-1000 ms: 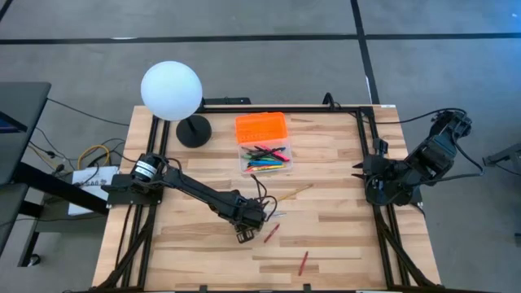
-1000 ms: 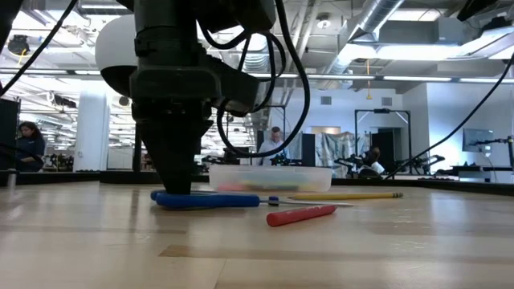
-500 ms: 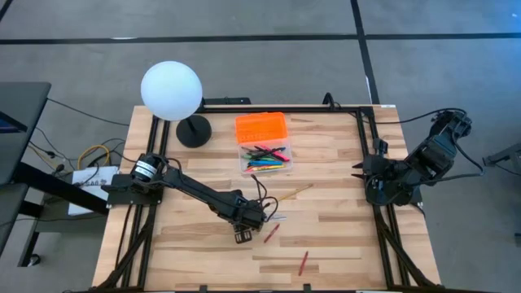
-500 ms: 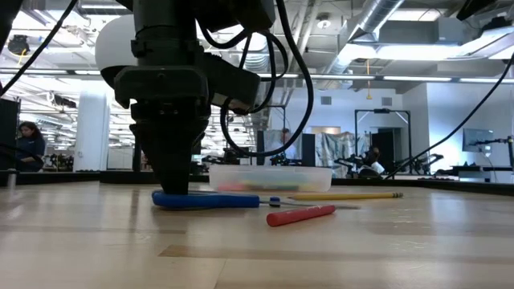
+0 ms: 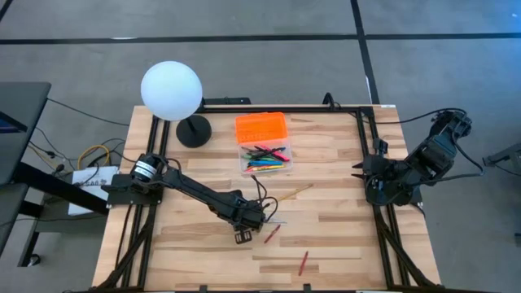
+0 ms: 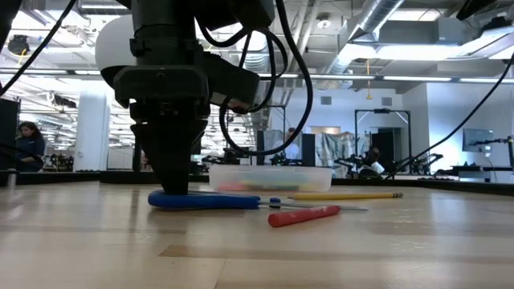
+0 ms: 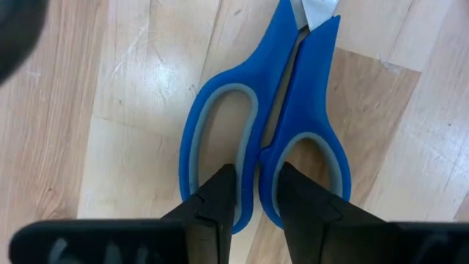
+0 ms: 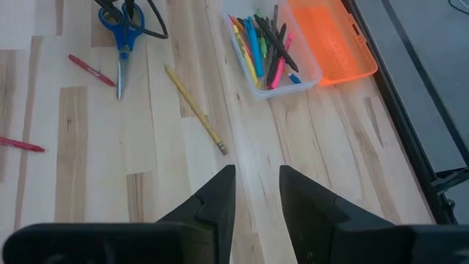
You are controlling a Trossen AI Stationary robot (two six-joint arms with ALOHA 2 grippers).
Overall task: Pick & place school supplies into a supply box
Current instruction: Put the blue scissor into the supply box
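Observation:
The blue-handled scissors lie flat on the wooden table, near its middle. My left gripper points straight down and is shut on their handles; it also shows in the low view. A yellow pencil and two red pens lie loose on the table. The clear supply box holds several coloured pens, and its orange lid lies open behind it. My right gripper hangs open over the table's right edge, holding nothing. My left gripper comes from above with one finger in each finger loop. It pinches the two inner bars of the handles between the fingers. The fingers lie across the scissors. The scissors rest flat on the table.
A white globe lamp on a black base stands at the far left. Black frame rails run along the table's left and right edges. Bare wood lies near the front edge and on the right half.
My left gripper has stayed over the scissors' handles. The scissors have shifted slightly on the table under it, their blade tip now reaching a little farther from the gripper in the low view.

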